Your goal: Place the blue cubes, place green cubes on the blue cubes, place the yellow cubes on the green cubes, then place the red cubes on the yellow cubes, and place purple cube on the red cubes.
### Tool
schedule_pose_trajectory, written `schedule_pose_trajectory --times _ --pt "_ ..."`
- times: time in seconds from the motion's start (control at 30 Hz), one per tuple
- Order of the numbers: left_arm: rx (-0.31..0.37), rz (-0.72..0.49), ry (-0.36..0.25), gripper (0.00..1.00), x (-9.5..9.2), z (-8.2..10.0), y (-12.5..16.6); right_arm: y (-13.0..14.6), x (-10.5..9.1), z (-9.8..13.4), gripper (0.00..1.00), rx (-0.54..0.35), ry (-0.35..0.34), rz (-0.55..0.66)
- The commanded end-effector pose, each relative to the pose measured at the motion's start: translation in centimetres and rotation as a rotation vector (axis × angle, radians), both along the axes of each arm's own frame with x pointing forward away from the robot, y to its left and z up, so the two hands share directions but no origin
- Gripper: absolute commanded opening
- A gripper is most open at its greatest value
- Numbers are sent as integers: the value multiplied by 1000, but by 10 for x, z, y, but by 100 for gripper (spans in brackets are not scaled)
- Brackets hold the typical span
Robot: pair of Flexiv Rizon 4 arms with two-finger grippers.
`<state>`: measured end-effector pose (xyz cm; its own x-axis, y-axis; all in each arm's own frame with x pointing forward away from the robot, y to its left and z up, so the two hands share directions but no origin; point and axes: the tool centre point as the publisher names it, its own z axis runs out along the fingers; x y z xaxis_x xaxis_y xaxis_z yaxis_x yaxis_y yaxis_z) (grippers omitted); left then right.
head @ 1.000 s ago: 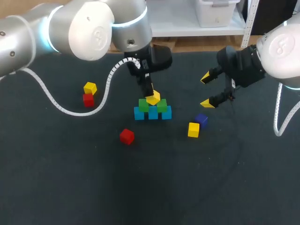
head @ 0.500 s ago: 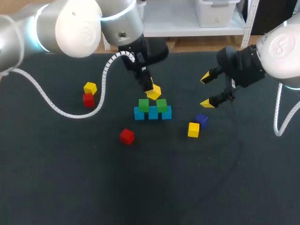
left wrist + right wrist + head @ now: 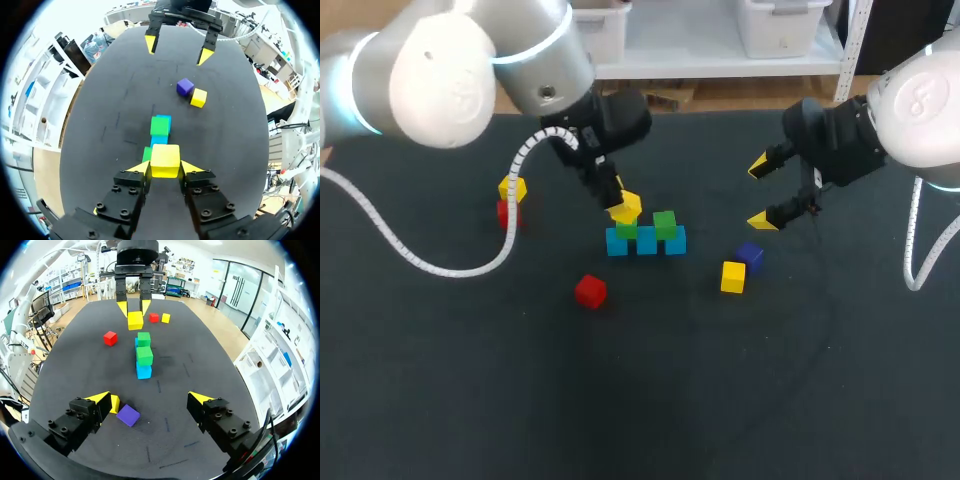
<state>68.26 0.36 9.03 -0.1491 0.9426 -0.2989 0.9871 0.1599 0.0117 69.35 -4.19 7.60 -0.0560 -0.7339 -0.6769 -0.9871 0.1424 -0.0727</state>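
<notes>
My left gripper (image 3: 619, 208) is shut on a yellow cube (image 3: 627, 206) (image 3: 165, 160), held tilted just above the left green cube (image 3: 625, 230). A second green cube (image 3: 665, 224) sits to its right. Both rest on a row of blue cubes (image 3: 647, 242). In the left wrist view a green cube (image 3: 160, 125) lies ahead of the fingers. My right gripper (image 3: 765, 192) (image 3: 150, 402) hangs open to the right of the stack, holding nothing. A purple cube (image 3: 750, 256) and another yellow cube (image 3: 733, 276) lie below it. A red cube (image 3: 590, 291) sits in front of the stack.
At the left, a yellow cube (image 3: 512, 187) lies beside a red cube (image 3: 507, 212). My left arm's white cable (image 3: 440, 262) loops over the mat on the left. The dark mat (image 3: 650, 400) stretches bare toward the front.
My left gripper lifted the yellow cube from the middle of the two green cubes and carried it left, over the left green cube. The right arm stayed still.
</notes>
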Motion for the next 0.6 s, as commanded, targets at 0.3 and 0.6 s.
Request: schedule_pose_trajectory --times 0.3,0.6 --pt "-48 88 -9 0 3 -10 36 0 0 0 100 3 -1 2" --pt "-62 94 4 0 9 -21 34 0 0 0 100 3 -1 2"
